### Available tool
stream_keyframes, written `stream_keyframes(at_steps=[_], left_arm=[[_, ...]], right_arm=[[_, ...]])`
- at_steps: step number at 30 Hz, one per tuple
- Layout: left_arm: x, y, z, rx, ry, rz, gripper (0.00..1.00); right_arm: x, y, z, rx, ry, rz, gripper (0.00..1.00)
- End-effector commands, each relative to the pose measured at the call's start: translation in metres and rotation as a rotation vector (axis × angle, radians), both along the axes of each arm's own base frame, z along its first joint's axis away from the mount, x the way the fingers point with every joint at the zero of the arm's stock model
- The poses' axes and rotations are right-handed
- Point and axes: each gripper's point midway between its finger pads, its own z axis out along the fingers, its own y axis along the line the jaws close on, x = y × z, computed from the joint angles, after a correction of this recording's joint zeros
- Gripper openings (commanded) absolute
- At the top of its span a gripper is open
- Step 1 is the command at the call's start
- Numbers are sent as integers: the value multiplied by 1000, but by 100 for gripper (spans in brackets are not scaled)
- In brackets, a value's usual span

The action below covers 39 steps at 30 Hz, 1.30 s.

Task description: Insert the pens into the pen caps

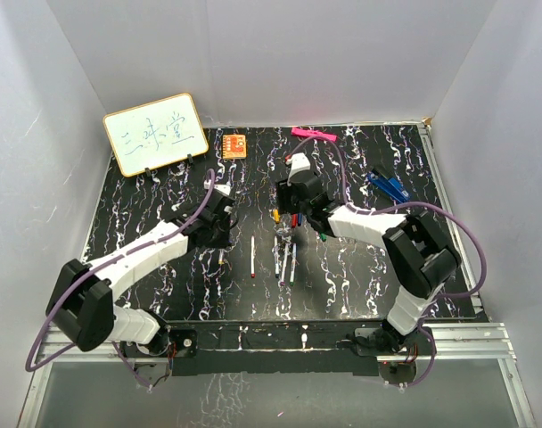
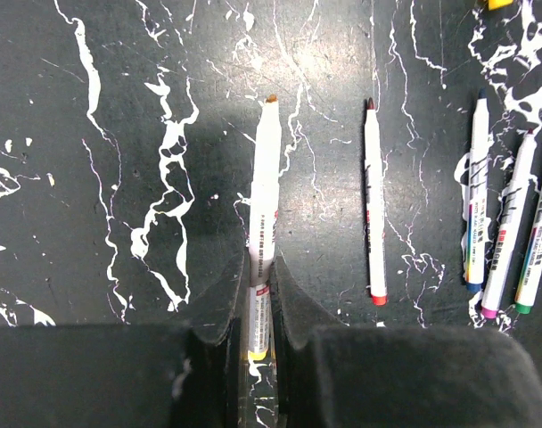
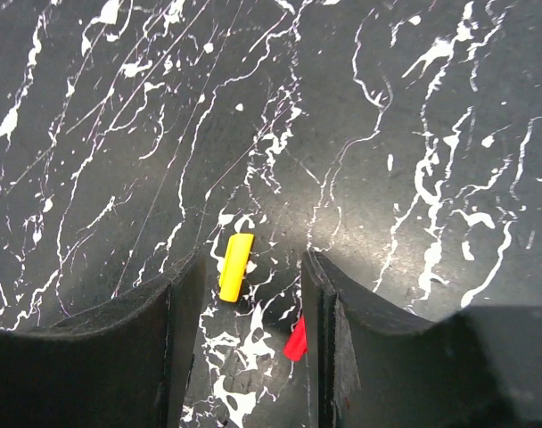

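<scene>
My left gripper [image 2: 260, 278] is shut on a white pen [image 2: 264, 196] with a yellow end, and the pen's tip points away from the wrist. To its right on the table lie a red-ended pen [image 2: 373, 205] and blue [image 2: 476, 196], purple [image 2: 510, 223] and green [image 2: 540, 241] ones. My right gripper [image 3: 251, 290] stands open low over the table. A yellow pen cap [image 3: 236, 267] lies between its fingers near the left one, and a red cap [image 3: 295, 340] lies partly hidden behind the right finger. In the top view the right gripper [image 1: 293, 214] hovers over the caps, and the left gripper [image 1: 220, 236] is beside the pens [image 1: 284, 259].
A small whiteboard [image 1: 155, 134] stands at the back left. An orange block [image 1: 234, 144] and a pink marker [image 1: 313, 134] lie near the back edge. A blue object [image 1: 387, 185] lies at the right. White walls enclose the black marbled table [image 1: 146, 259].
</scene>
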Motion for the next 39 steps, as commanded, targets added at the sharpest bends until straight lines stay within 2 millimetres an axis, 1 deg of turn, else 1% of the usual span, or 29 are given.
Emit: stream_keyframes(at_steps=[1, 4, 7, 13, 19, 31, 37, 39], left_arm=[[1, 6, 10, -39, -55, 43, 0], [-2, 1, 9, -86, -65, 30, 0], [-4, -3, 7, -116, -74, 14, 0], [-4, -2, 7, -130, -93, 29, 0], [-3, -2, 3, -120, -84, 26, 0], [-1, -2, -3, -101, -74, 28, 0], [-1, 1, -2, -89, -78, 39, 0], [0, 2, -1, -88, -83, 42, 0]], right_arm=[[9, 16, 4, -10, -7, 14, 46], [10, 17, -7, -22, 15, 5, 46], [8, 23, -15, -17, 44, 24, 46], [12, 30, -29, -39, 75, 37, 46], [8, 36, -38, -59, 92, 46, 45], [2, 32, -59, -182, 105, 15, 44], [0, 29, -69, -206, 134, -1, 40], [-1, 28, -72, -210, 143, -3, 37]])
